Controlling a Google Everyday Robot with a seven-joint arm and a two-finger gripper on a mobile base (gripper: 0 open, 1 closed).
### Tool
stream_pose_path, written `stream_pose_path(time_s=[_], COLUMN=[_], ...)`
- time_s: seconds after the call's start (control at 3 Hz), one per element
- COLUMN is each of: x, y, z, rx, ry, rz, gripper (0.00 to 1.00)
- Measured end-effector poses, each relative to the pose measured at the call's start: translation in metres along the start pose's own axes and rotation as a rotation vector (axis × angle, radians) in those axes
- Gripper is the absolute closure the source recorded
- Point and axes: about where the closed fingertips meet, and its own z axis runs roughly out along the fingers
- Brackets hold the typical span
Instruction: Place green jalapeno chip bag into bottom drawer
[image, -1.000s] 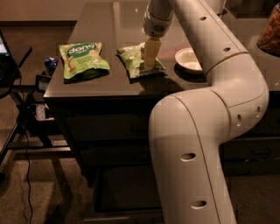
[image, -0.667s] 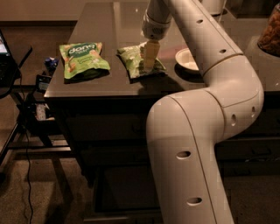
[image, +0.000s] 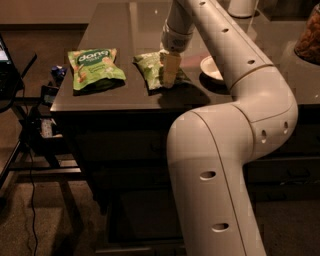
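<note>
The green jalapeno chip bag (image: 149, 68) lies flat on the dark countertop (image: 115, 30), near its front edge. My gripper (image: 169, 72) points down at a slight tilt onto the bag's right half and covers part of it. The arm reaches in from the lower right and curves over the counter. Below the counter, the bottom drawer (image: 142, 220) stands pulled out as a dark shallow tray, partly hidden behind my arm's big lower link.
A brighter green "dang" bag (image: 95, 67) lies left of the jalapeno bag. A white bowl (image: 212, 68) sits to the right, behind my arm. A dark stand with cables (image: 30, 135) is left of the cabinet. A snack pile (image: 309, 35) is at far right.
The arm's lower links have shifted slightly to the left. The gripper has moved lower toward the jalapeno bag, and the bag has not moved.
</note>
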Motion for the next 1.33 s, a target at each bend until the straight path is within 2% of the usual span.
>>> stream_pose_path(time_s=[0.33,0.67,1.33], x=[0.004,0.0015,0.0015], y=[0.0048,0.0001,0.0001], z=[0.0123,0.0167,0.0167], rx=[-0.024,-0.01,-0.01], ry=[0.0,-0.007,-0.007], rz=[0.001,0.0,0.0], gripper=[0.0,0.19,0.66])
